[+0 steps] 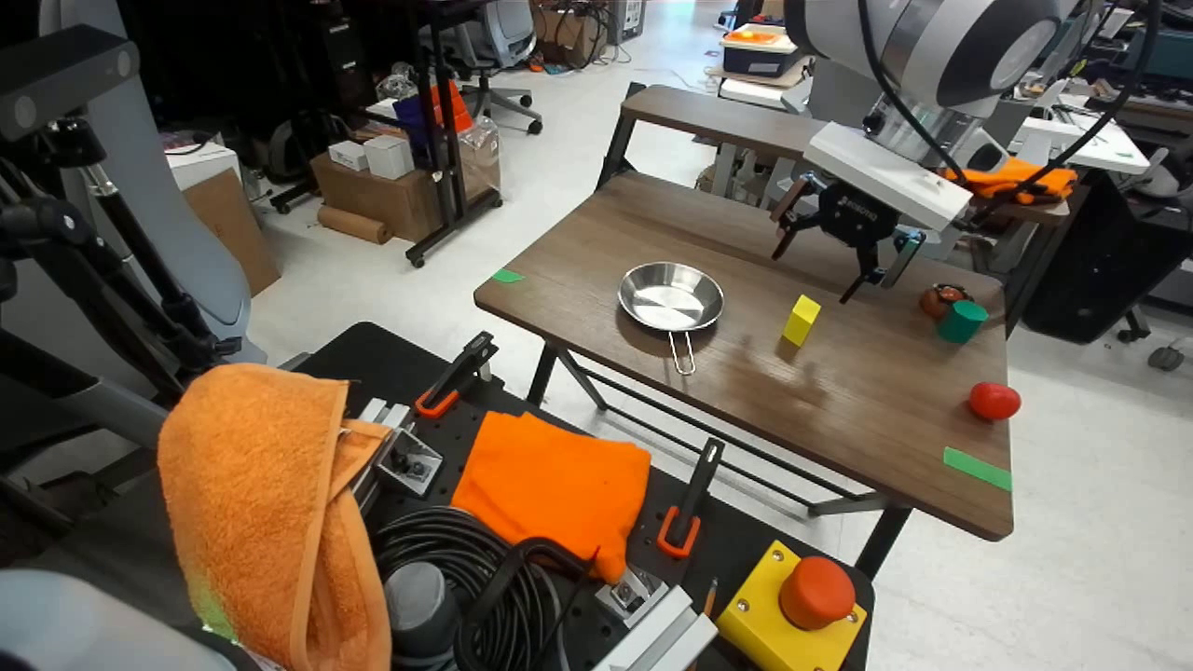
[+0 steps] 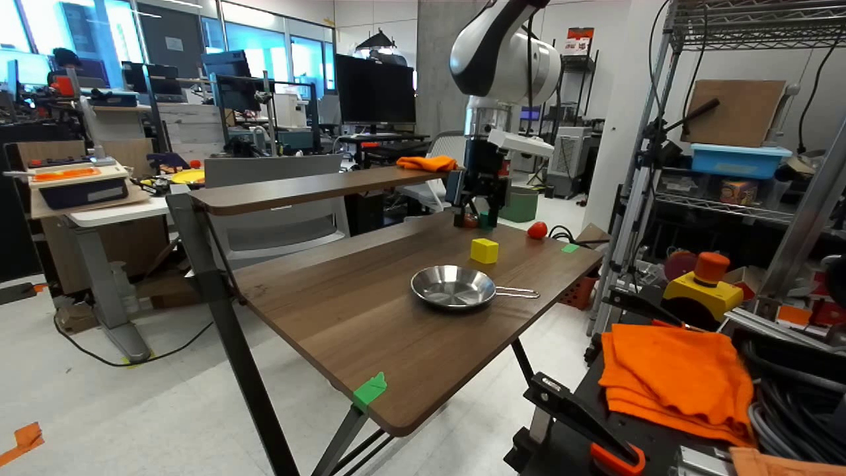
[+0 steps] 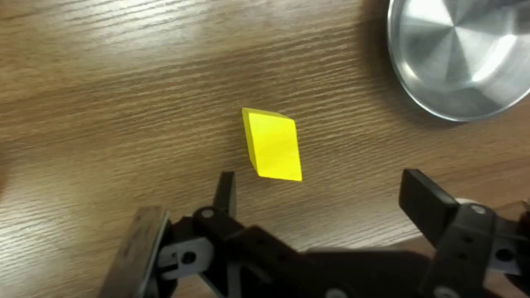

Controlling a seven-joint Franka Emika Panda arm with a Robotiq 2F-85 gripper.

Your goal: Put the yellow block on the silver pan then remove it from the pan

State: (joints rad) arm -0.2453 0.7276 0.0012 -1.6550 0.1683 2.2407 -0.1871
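The yellow block (image 1: pixel 802 321) stands on the wooden table beside the silver pan; it also shows in an exterior view (image 2: pixel 484 251) and in the wrist view (image 3: pixel 275 147). The silver pan (image 1: pixel 671 296) sits empty on the table with its wire handle toward the table edge. It also shows in an exterior view (image 2: pixel 453 287), and part of it shows in the wrist view (image 3: pixel 455 62). My gripper (image 1: pixel 813 274) is open and empty above the table, apart from the block. In the wrist view the block lies ahead of the open fingers (image 3: pixel 316 176), nearer the left one.
A green cylinder (image 1: pixel 962 321), a brown-orange round object (image 1: pixel 941 300) and a red round object (image 1: pixel 994 401) stand at one end of the table. A raised shelf (image 1: pixel 727 121) runs along the table's back. A black cart with orange cloths (image 1: pixel 559 485) and a yellow button box (image 1: pixel 792 615) stands alongside.
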